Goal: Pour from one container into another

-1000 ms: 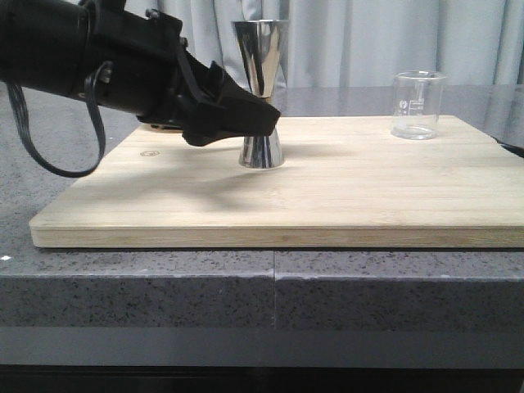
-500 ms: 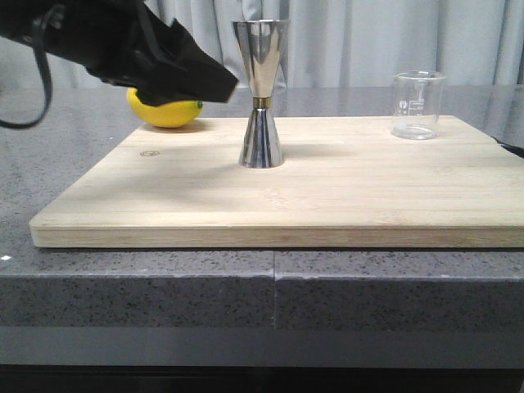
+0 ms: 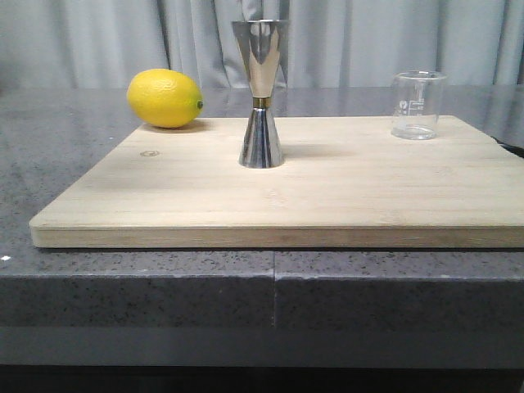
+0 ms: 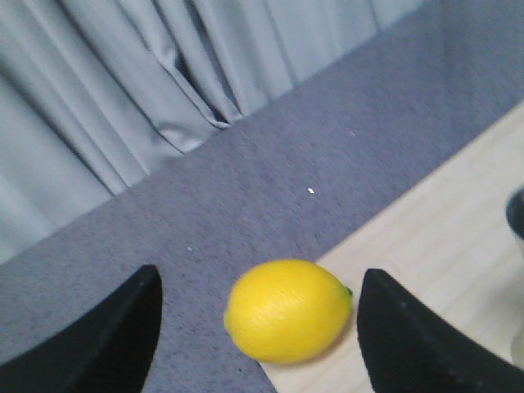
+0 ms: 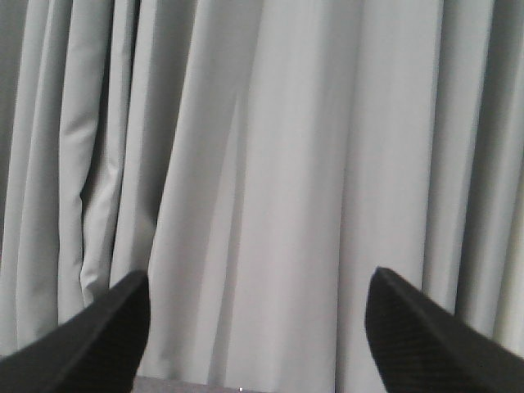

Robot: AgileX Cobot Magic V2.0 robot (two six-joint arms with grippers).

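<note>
Standing upright near the middle of the wooden board (image 3: 327,196), the steel jigger (image 3: 260,94) shows a wide cone on top, a narrow gold-tinted waist, and a smaller cone resting on the wood. The glass beaker (image 3: 418,105) sits upright toward the far right corner of the same board, well apart from the jigger; it looks clear with faint printed marks, and whether it holds any liquid cannot be told. A yellow lemon (image 3: 164,98) lies at the far left corner of the board, at its edge beside the grey stone counter (image 3: 139,286). Pale curtains (image 3: 98,41) hang behind the counter.

Neither arm appears in the front view. In the left wrist view, the left gripper (image 4: 258,327) is spread wide with nothing between its fingers (image 4: 98,344); the lemon (image 4: 288,310) lies below and beyond it, half on the board edge (image 4: 426,246) and half over the counter (image 4: 246,196). In the right wrist view, the right gripper (image 5: 258,332) is also spread wide and empty, its dark fingertips (image 5: 426,327) framing only the curtains (image 5: 270,164).
</note>
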